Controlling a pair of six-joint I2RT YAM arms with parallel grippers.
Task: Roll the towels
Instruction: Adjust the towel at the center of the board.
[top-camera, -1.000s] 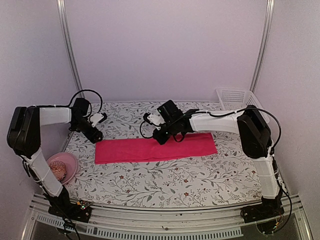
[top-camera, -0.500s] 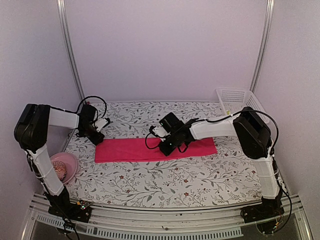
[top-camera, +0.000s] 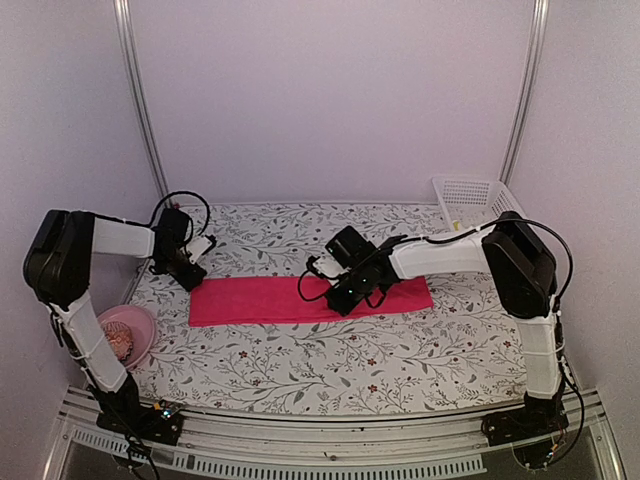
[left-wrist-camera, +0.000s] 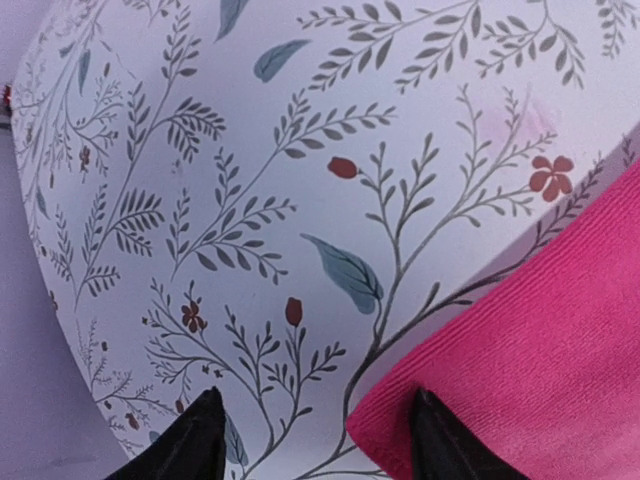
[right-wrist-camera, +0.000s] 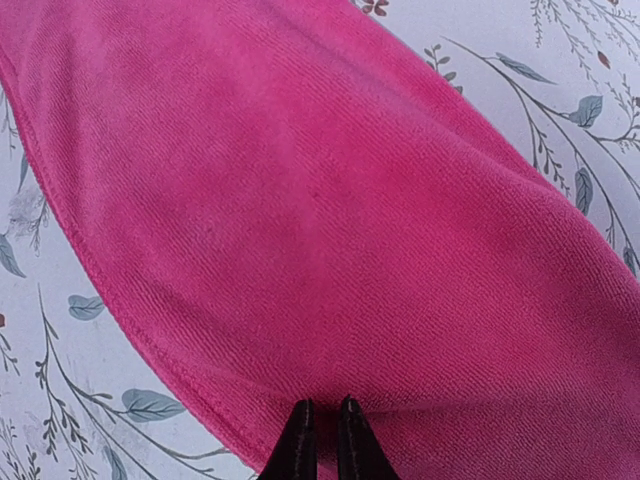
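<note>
A bright pink towel (top-camera: 300, 298) lies flat as a long folded strip across the middle of the flowered table. My left gripper (top-camera: 190, 272) is low at the strip's far left corner (left-wrist-camera: 520, 380) and stands open. One fingertip (left-wrist-camera: 440, 445) is over the corner and the other (left-wrist-camera: 190, 445) is over bare tablecloth. My right gripper (top-camera: 345, 298) rests on the strip right of its middle. In the right wrist view its fingertips (right-wrist-camera: 300, 430) stand a sliver apart, pressed into the pink towel (right-wrist-camera: 330, 220) near its hem, and a faint crease runs from them.
A pink bowl (top-camera: 140, 318) with something brownish in it sits at the near left, beside the left arm. A white slatted basket (top-camera: 470, 198) stands at the far right corner. The table's left edge (left-wrist-camera: 40, 330) runs close to the left gripper.
The right gripper has slid from the strip's far edge onto the cloth, toward the front, and its tips have parted slightly. The left gripper has narrowed and dropped to the towel's corner.
</note>
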